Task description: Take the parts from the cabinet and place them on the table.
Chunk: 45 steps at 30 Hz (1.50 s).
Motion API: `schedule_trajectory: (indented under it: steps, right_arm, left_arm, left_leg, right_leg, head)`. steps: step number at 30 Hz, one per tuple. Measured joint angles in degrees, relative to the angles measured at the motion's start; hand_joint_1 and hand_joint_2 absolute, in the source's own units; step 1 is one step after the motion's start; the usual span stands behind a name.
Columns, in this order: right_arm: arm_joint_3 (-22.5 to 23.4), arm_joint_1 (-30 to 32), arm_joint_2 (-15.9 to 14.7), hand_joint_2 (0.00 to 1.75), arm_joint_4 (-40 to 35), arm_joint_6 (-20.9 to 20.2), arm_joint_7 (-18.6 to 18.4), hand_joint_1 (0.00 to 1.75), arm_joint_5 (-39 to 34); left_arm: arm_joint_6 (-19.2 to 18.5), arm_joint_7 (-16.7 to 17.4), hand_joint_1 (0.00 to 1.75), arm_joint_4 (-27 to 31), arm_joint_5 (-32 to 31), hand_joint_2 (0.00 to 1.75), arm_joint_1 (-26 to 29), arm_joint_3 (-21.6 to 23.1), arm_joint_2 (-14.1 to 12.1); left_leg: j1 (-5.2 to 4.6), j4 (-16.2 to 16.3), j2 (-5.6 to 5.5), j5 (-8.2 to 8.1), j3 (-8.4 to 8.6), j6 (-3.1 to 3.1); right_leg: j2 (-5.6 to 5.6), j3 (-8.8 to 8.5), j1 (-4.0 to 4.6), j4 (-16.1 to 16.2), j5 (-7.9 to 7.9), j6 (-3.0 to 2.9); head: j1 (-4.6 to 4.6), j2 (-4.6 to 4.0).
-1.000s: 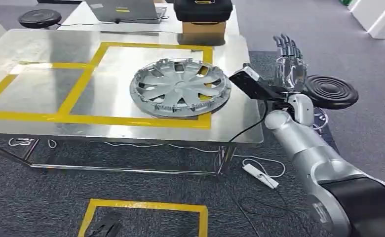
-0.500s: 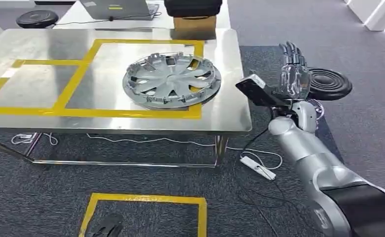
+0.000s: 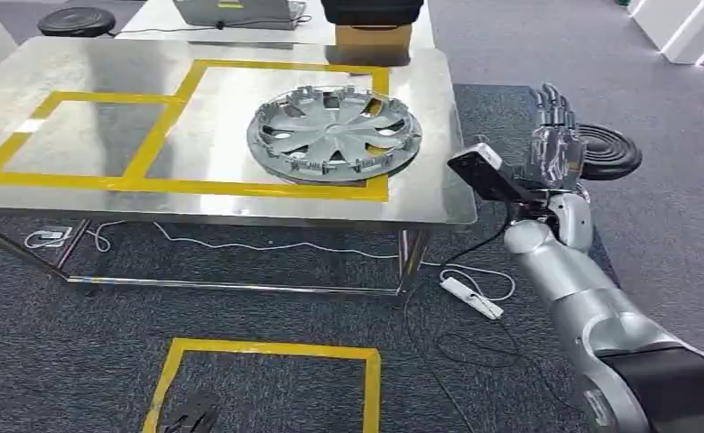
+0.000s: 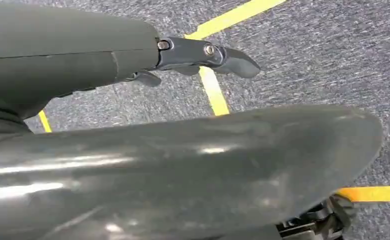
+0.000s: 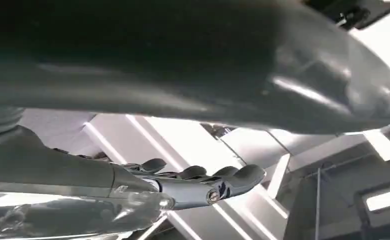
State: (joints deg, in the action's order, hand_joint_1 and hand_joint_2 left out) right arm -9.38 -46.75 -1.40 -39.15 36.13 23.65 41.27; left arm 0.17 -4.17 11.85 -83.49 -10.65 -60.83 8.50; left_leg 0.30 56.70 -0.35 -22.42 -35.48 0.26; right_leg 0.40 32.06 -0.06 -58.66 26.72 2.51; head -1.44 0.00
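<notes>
A silver wheel cover [image 3: 333,135] lies flat on the steel table [image 3: 105,203], inside the yellow-taped square near the table's right end. My right hand [image 3: 554,135] is raised off the table's right edge, fingers straight and pointing up, holding nothing. In the right wrist view the same fingers [image 5: 208,182] lie stretched out side by side with the ceiling behind them. The left wrist view looks down at grey carpet with yellow tape lines; my left hand [image 4: 183,55] hangs there with its fingers extended and nothing in it.
A black round stool [image 3: 608,151] stands on the carpet just behind my right hand. A cardboard box [image 3: 373,38] and a laptop [image 3: 236,11] sit beyond the table. A white power strip [image 3: 470,297] with cables lies under the table's right end. A yellow floor square [image 3: 267,379] is marked below.
The whole picture has shifted, so the camera has moved. My right hand stays raised and empty beside the table's right edge. The wheel cover lies where it was.
</notes>
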Motion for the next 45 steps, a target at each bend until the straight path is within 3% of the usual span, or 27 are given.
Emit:
schedule_trajectory:
  steps: [1, 3, 5, 7, 9, 10, 11, 13, 15, 16, 17, 20, 21, 22, 24, 26, 28, 30, 31, 33, 35, 36, 37, 39, 41, 43, 45]
  right_arm:
    - [0.2, -0.09, -0.06, 0.0, -0.34, 0.0, 0.09, 0.0, -0.09]
    - [0.63, -0.1, -0.5, 0.0, -0.61, -0.02, 0.13, 0.0, -0.22]
    - [0.92, 0.2, -0.83, 0.0, -1.42, -0.02, 0.13, 0.0, -0.48]
    - [1.36, 0.19, -0.96, 0.0, -1.99, -0.07, 0.26, 0.0, -0.77]
    - [1.88, 0.79, -1.2, 0.0, -2.45, -0.04, 0.42, 0.0, -1.07]
    - [2.18, 1.41, -1.42, 0.0, -2.75, -0.04, 0.59, 0.0, -1.44]
    - [2.58, 2.21, -1.79, 0.0, -3.25, -0.02, 0.77, 0.0, -2.09]
    - [3.54, 3.63, -2.45, 0.0, -4.46, -0.02, 1.23, 0.0, -3.22]
    - [4.53, 4.72, -3.17, 0.0, -6.27, -0.04, 1.75, 0.0, -4.42]
    - [5.18, 5.2, -3.59, 0.0, -7.52, -0.02, 1.95, 0.0, -5.03]
    - [5.85, 5.72, -4.09, 0.0, -8.36, 0.0, 2.18, 0.0, -5.66]
    - [8.09, 9.65, -4.79, 0.0, -11.65, 0.07, 3.39, 0.0, -8.29]
    - [8.88, 11.16, -5.09, 0.0, -12.68, 0.07, 3.78, 0.0, -9.03]
    - [9.75, 12.57, -5.33, 0.0, -13.75, 0.04, 4.05, 0.0, -9.71]
    - [11.61, 15.01, -5.42, 0.0, -15.52, -0.83, 4.29, 0.0, -12.25]
    - [13.61, 18.59, -5.4, 0.0, -16.37, -2.64, 4.92, 0.0, -15.55]
    - [16.05, 22.59, -5.03, 0.0, -15.71, -4.13, 6.8, 0.0, -19.18]
    - [19.31, 24.99, -4.35, 0.0, -12.17, -6.07, 10.72, 0.0, -22.46]
    - [20.92, 25.42, -4.11, 0.0, -9.47, -6.45, 12.84, 0.0, -23.44]
    - [24.12, 27.04, -3.56, 0.0, -4.19, -7.7, 14.78, 0.0, -25.05]
    - [26.5, 28.46, -3.06, 0.0, 1.49, -8.95, 14.58, 0.0, -26.12]
    - [27.61, 29.21, -2.47, 0.0, 3.97, -9.55, 14.36, 0.0, -26.45]
    - [28.57, 29.97, -2.05, 0.0, 6.15, -9.81, 13.81, 0.0, -26.62]
    - [30.34, 31.47, -1.31, 0.0, 10.31, -11.26, 12.65, 0.0, -27.19]
    - [31.89, 33.12, -0.57, 0.0, 13.81, -12.08, 10.31, 0.0, -27.23]
    - [32.79, 34.72, 0.24, 0.0, 16.69, -14.5, 7.12, 0.0, -27.23]
    - [33.62, 36.2, 1.23, 0.0, 19.04, -16.4, 4.17, 0.0, -27.1]
  left_arm:
    - [0.0, 0.0, 0.0, 0.0, 0.0, 0.0, -0.05, 0.0, 0.02]
    - [0.0, -0.09, 0.0, 0.0, 0.0, 0.0, -0.05, 0.0, 0.02]
    - [0.02, -0.15, 0.0, 0.0, 0.02, 0.0, 0.02, -0.02, 0.04]
    - [0.11, -0.31, 0.0, 0.0, 0.15, 0.0, -0.01, -0.09, 0.0]
    - [0.2, -0.37, 0.0, 0.0, 0.15, 0.0, -0.02, -0.13, -0.02]
    - [0.22, -0.41, 0.0, 0.0, 0.2, 0.0, 0.01, -0.17, -0.02]
    - [0.28, -0.48, 0.0, 0.0, 0.35, 0.0, 0.06, -0.22, -0.02]
    - [0.46, -0.66, 0.0, 0.0, 0.63, 0.0, 0.13, -0.26, -0.22]
    - [0.68, -1.01, 0.0, 0.0, 0.77, 0.0, 0.25, -0.35, -0.33]
    - [0.74, -1.12, 0.0, 0.0, 0.79, 0.0, 0.24, -0.46, -0.17]
    - [0.83, -1.22, 0.0, 0.0, 0.9, 0.0, 0.36, -0.72, -0.18]
    - [1.07, -1.51, 0.0, 0.0, 1.42, 0.0, 1.04, -1.29, -0.44]
    - [1.07, -1.57, 0.0, 0.0, 1.55, 0.0, 1.14, -1.36, -0.48]
    - [1.09, -1.66, 0.0, 0.0, 1.79, 0.0, 1.24, -1.44, -0.52]
    - [1.25, -1.79, 0.0, 0.0, 2.12, 0.0, 1.64, -1.73, -0.55]
    - [1.29, -2.03, 0.0, 0.0, 2.58, 0.0, 2.18, -2.25, -0.63]
    - [1.49, -2.45, 0.0, 0.0, 3.08, 0.0, 2.79, -2.71, -0.63]
    - [1.84, -2.73, 0.0, 0.0, 3.36, 0.0, 3.15, -2.84, -0.61]
    - [1.9, -2.91, 0.0, -0.02, 3.56, 0.0, 3.12, -3.0, -0.48]
    - [1.97, -3.23, 0.0, 0.0, 3.76, 0.0, 3.12, -3.34, -0.41]
    - [1.99, -3.45, 0.0, 0.0, 3.91, 0.0, 3.45, -3.91, -0.42]
    - [2.03, -3.5, 0.0, 0.0, 3.96, 0.0, 3.63, -4.11, -0.53]
    - [2.05, -3.61, 0.0, 0.0, 3.96, 0.0, 3.74, -4.15, -0.65]
    - [2.1, -3.65, 0.0, 0.0, 4.11, 0.0, 3.75, -4.22, -0.81]
    - [2.14, -3.74, 0.0, 0.0, 4.31, 0.0, 3.8, -4.33, -0.89]
    - [2.21, -4.11, 0.0, 0.0, 4.57, 0.0, 3.95, -4.5, -0.96]
    - [2.21, -4.39, 0.0, 0.0, 4.79, 0.0, 3.9, -4.61, -0.98]
  left_leg:
    - [-0.16, 0.0, 0.03, 0.3, -0.28, -0.36]
    - [0.19, -0.08, 0.05, 0.94, -0.37, -1.13]
    - [0.08, -0.46, 0.02, 1.5, -0.59, -1.88]
    - [0.15, 2.65, 0.04, -2.53, -1.97, -2.39]
    - [0.31, 11.56, 0.06, -7.76, -5.19, -2.81]
    - [0.31, 15.63, 0.06, -9.44, -6.51, -2.98]
    - [0.34, 17.11, 0.07, -9.57, -6.66, -3.06]
    - [0.47, 12.7, 0.09, -6.64, -3.32, -3.23]
    - [0.93, 2.61, 0.25, -3.53, 3.41, -3.87]
    - [0.78, 0.13, -0.09, -4.33, 5.02, -3.91]
    - [0.68, 0.37, -0.52, -3.92, 4.24, -2.8]
    - [0.62, 0.19, -0.51, -3.47, 3.64, -1.3]
    - [0.68, 0.11, -0.5, -3.09, 3.4, -0.71]
    - [0.65, 0.11, -0.54, -2.75, 3.0, -0.21]
    - [0.42, 0.12, -0.55, -2.07, 2.13, 0.31]
    - [0.19, 0.15, -0.55, -1.43, 1.25, 0.47]
    - [0.12, 0.21, -0.68, -0.99, 0.7, 0.44]
    - [0.04, 0.21, -0.73, -0.7, 0.57, 0.15]
    - [0.02, 0.22, -0.65, -0.39, 0.33, -0.11]
    - [0.09, 0.13, -0.62, 0.15, 0.18, -0.8]
    - [0.2, -0.22, -0.62, 0.85, 0.13, -1.55]
    - [0.22, -0.07, -0.53, 0.45, -0.23, -1.77]
    - [0.08, 1.17, -0.44, -1.7, -0.82, -2.27]
    - [0.25, 8.97, -0.41, -7.67, -3.71, -2.97]
    - [0.29, 15.77, -0.37, -10.63, -5.57, -3.44]
    - [0.39, 14.27, -0.34, -7.91, -3.32, -3.8]
    - [0.62, 5.58, -0.3, -4.6, 2.77, -4.13]
  right_leg:
    - [-0.01, -0.95, 0.18, 0.9, -0.07, 0.04]
    - [0.07, -0.42, 0.55, 0.82, -0.51, -0.29]
    - [-0.02, -0.23, 0.32, 1.54, -1.55, -1.35]
    - [-0.13, 0.57, -0.04, 1.89, -2.53, -2.01]
    - [-0.12, 1.65, -0.06, 1.88, -3.32, -2.03]
    - [-0.13, 2.17, -0.06, 1.87, -3.74, -2.03]
    - [-0.15, 2.72, -0.11, 1.86, -4.19, -1.94]
    - [-0.2, 3.77, -0.36, 1.78, -4.94, -1.54]
    - [-0.18, 4.47, -0.54, 1.37, -5.44, -0.79]
    - [-0.22, 5.26, -0.36, 1.07, -5.56, -0.47]
    - [-0.17, 5.43, -0.31, 0.98, -5.99, -0.2]
    - [-0.1, 5.53, -0.57, 1.46, -6.97, 0.78]
    - [-0.12, 6.04, -0.73, 1.02, -5.89, 1.04]
    - [-0.19, 6.96, -0.69, -1.36, -3.23, 1.18]
    - [-0.14, 10.19, -0.59, -10.63, 2.51, 1.37]
    - [-0.13, 11.51, -0.57, -16.87, 5.09, 1.17]
    - [-0.12, 7.72, -0.32, -12.98, 2.96, 0.64]
    - [-0.13, 0.57, 0.18, -2.79, -0.18, -0.28]
    - [-0.25, -1.63, 0.49, 1.0, 1.05, -0.91]
    - [-0.25, -1.57, 0.84, 1.33, 0.21, -0.58]
    - [-0.26, -1.31, 0.98, 1.55, -0.43, -1.15]
    - [-0.4, -1.26, 0.29, 2.39, -1.26, -1.52]
    - [-0.48, -0.9, 0.33, 2.56, -1.74, -1.74]
    - [-0.64, 0.23, 0.22, 2.58, -2.44, -2.06]
    - [-0.87, 1.24, 0.15, 2.51, -2.95, -2.05]
    - [-0.86, 2.21, -0.06, 2.4, -3.58, -1.76]
    - [-0.8, 2.84, -0.5, 2.06, -3.99, -1.19]
  head:
    - [0.15, 0.0]
    - [-0.13, 0.0]
    - [-0.11, 0.0]
    - [0.04, 0.0]
    - [0.04, 0.0]
    - [0.04, 0.0]
    - [0.0, 0.0]
    - [0.02, 0.0]
    - [0.07, 0.0]
    - [0.28, 0.0]
    - [0.0, 0.0]
    - [0.22, 0.0]
    - [0.09, 0.0]
    - [0.0, 0.0]
    - [-0.02, 0.0]
    - [-0.02, 0.0]
    - [-0.04, 0.0]
    - [-0.02, 0.0]
    - [-0.02, 0.0]
    - [-0.09, 0.0]
    - [-0.24, 0.0]
    - [-0.26, 0.0]
    - [-0.02, 0.0]
    - [0.15, 0.0]
    - [0.2, 0.0]
    - [0.2, 0.0]
    - [0.2, 0.0]
